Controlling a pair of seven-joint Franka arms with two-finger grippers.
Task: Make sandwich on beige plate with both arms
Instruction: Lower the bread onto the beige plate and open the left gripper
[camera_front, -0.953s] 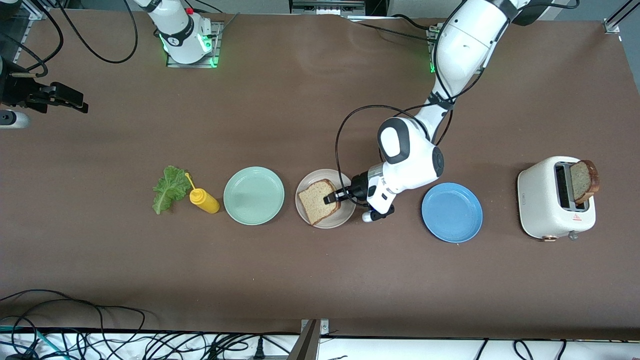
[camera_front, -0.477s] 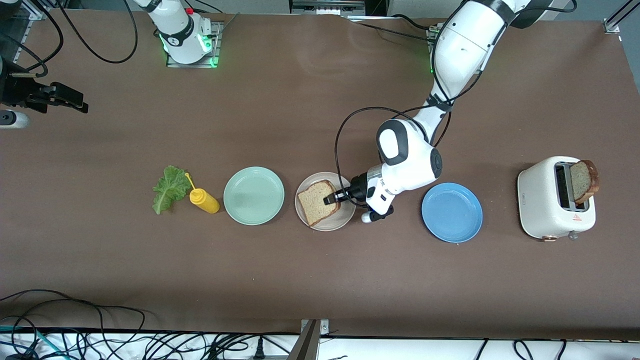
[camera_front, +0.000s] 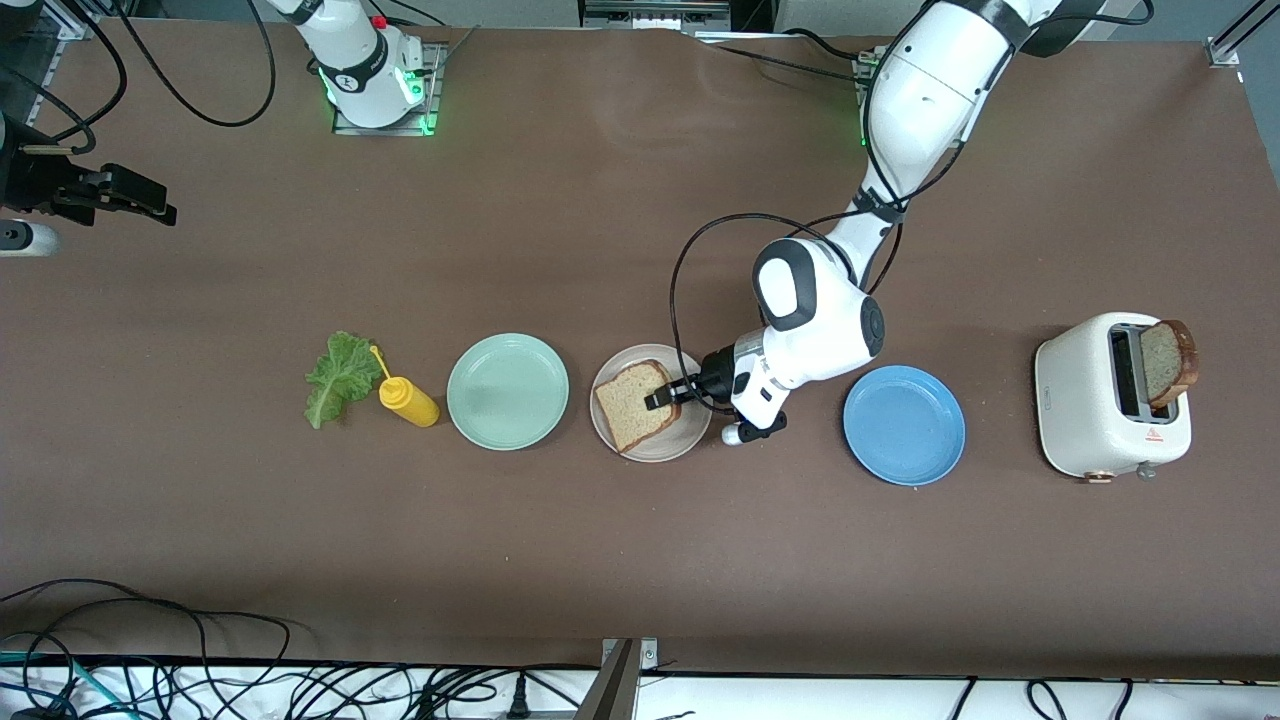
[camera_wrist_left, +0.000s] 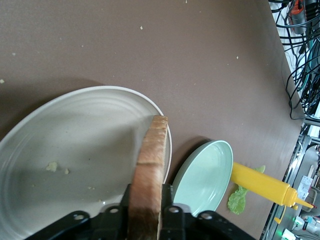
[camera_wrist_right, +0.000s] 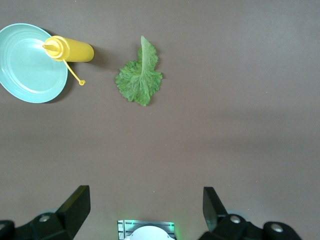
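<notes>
Three plates sit in a row on the bench (camera_front: 640, 560). The beige plate (camera_front: 689, 432) is in the middle and holds one toast slice (camera_front: 628, 405), which lies tilted, its edge toward the left arm's end raised off the plate. The left end effector (camera_front: 662, 394) is at that raised edge; in the left wrist view the slice's crust stands between its fingers (camera_wrist_left: 171, 212), which look close against it, though I cannot tell whether they grip it or have let go. The mint plate (camera_front: 508, 391), toward the right arm's end, holds nothing, and the blue plate (camera_front: 904, 425), toward the left arm's end, holds nothing either.

A white toaster (camera_front: 1090, 420) near the left arm's end of the bench has a second slice (camera_front: 1168, 360) standing up out of one slot. The lettuce (camera_front: 338, 377) lies flat on the bench beside a yellow bottle (camera_front: 408, 399), which lies on its side just beside the mint plate.

The right end effector (camera_wrist_right: 145, 207) waits high over bare bench with its fingers spread wide, holding nothing.
</notes>
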